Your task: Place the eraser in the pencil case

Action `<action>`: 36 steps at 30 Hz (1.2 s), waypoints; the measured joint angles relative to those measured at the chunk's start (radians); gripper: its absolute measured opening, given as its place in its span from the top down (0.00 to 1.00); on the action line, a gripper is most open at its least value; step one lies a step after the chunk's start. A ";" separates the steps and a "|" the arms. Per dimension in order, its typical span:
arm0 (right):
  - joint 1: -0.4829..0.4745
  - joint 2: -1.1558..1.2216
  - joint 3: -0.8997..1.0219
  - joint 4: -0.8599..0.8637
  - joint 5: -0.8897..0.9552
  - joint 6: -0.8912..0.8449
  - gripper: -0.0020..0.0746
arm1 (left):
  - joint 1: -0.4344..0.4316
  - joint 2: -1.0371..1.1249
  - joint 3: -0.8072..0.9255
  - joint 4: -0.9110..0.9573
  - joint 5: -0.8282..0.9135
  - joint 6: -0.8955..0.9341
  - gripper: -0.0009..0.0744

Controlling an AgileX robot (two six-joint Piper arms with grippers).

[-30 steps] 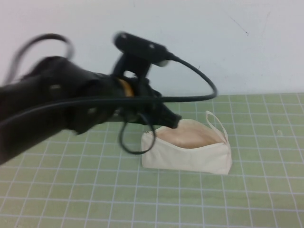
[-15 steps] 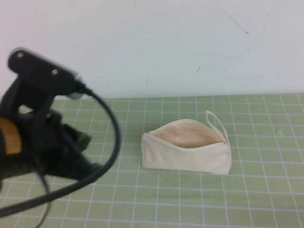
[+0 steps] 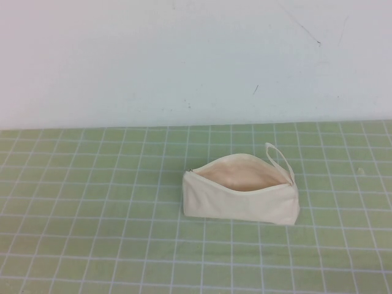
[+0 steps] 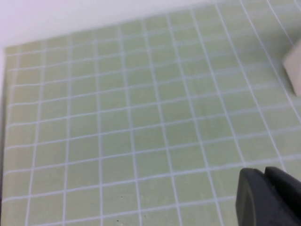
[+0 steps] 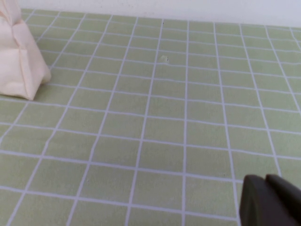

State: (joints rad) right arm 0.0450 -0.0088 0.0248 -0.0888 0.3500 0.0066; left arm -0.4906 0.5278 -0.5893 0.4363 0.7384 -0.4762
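Note:
The cream pencil case (image 3: 241, 196) stands on the green grid mat right of centre, its zip open and mouth facing up, its loop strap (image 3: 278, 157) at the far right end. One end of it shows in the right wrist view (image 5: 19, 56) and a corner in the left wrist view (image 4: 295, 68). The eraser is not visible in any view. My left gripper (image 4: 264, 175) is shut and empty, away from the case. My right gripper (image 5: 265, 181) is shut and empty over bare mat. Neither arm shows in the high view.
The green grid mat (image 3: 92, 208) covers the table up to a white wall (image 3: 184, 55) at the back. The mat's edge shows in the left wrist view (image 4: 3, 94).
My left arm, which reached over the pencil case's mouth a second ago, has drawn back to the left and out of the high view. The case has not moved.

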 joint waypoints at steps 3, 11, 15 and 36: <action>0.000 0.000 0.000 0.000 0.000 0.000 0.98 | 0.093 -0.146 0.127 0.000 -0.121 -0.011 0.99; 0.000 0.000 0.000 0.000 0.000 0.000 0.98 | 0.253 -0.388 0.337 -0.053 -0.340 -0.050 0.99; 0.000 0.000 0.000 0.000 0.000 0.000 0.98 | 0.315 -0.457 0.401 -0.171 -0.376 0.039 0.99; 0.000 0.000 0.000 0.000 0.000 0.000 0.98 | 0.488 -0.536 0.613 -0.489 -0.417 0.448 0.99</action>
State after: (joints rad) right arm 0.0450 -0.0088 0.0248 -0.0888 0.3500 0.0066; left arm -0.0028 -0.0085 0.0242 -0.0530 0.3216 -0.0285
